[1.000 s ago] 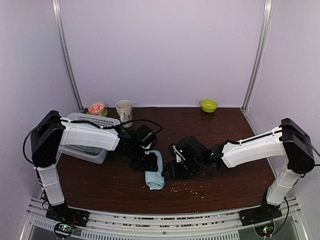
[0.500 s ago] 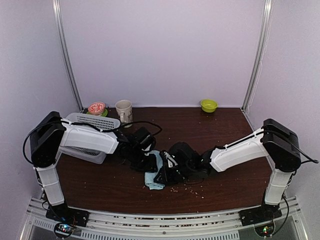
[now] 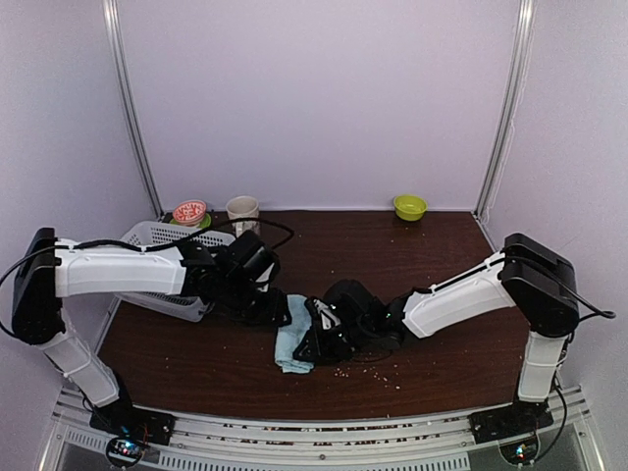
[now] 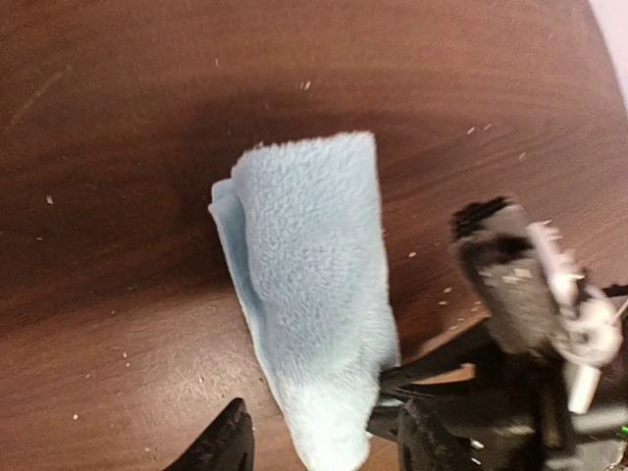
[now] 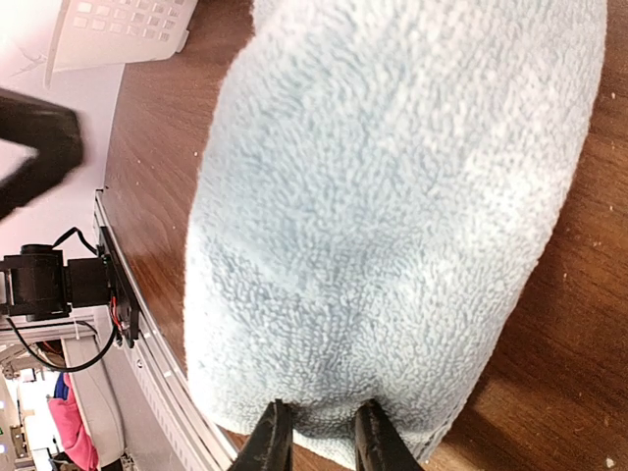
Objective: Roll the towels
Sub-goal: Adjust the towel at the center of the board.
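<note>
One light blue towel lies folded into a thick, narrow bundle on the dark wooden table. My right gripper reaches in from the right, and the right wrist view shows it shut on a fold at the edge of the towel. My left gripper is at the bundle's far left side. In the left wrist view its fingers stand open on either side of the near end of the towel, with a gap on the left. No other towel shows.
A white mesh basket stands at the left, under my left arm. Behind it are a cream cup and a pink bowl. A green bowl sits at the back right. Crumbs lie near the front edge.
My right gripper has moved left onto the towel and closed on its edge. My left arm has drawn back to the left. The towel has shifted slightly left.
</note>
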Available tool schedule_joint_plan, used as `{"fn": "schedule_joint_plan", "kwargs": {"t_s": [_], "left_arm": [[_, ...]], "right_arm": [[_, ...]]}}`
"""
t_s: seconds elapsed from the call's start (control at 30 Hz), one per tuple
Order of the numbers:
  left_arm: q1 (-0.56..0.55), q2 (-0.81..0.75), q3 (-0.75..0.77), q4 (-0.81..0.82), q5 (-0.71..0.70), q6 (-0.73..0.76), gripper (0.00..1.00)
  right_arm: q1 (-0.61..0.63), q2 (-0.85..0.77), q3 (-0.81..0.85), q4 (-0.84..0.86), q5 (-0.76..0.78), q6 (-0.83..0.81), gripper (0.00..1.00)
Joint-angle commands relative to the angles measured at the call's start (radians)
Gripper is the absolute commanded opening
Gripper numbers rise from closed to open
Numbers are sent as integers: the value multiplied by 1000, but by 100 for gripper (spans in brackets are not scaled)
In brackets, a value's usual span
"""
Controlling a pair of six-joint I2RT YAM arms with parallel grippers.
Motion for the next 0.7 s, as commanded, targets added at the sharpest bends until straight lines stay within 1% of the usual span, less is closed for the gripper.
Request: {"fn": "schedule_joint_plan", "kwargs": {"t_s": [0.0, 0.23, 0.37, 0.57, 0.67], "left_arm": [[-1, -45, 30, -12, -42, 13, 48], [13, 100, 114, 49, -7, 20, 31], [27, 160, 123, 86, 23, 15, 23], [48, 222, 106, 87, 28, 12, 21], [60, 244, 69, 106, 31, 2, 21]], "right_arm": [[-8, 45, -6, -53, 13, 4, 24], [-14, 51, -11, -48, 5, 6, 23], [-15, 53, -12, -48, 4, 7, 22], [-19, 47, -6, -49, 1, 3, 22], [-21, 24, -16, -42, 4, -1, 29]]}}
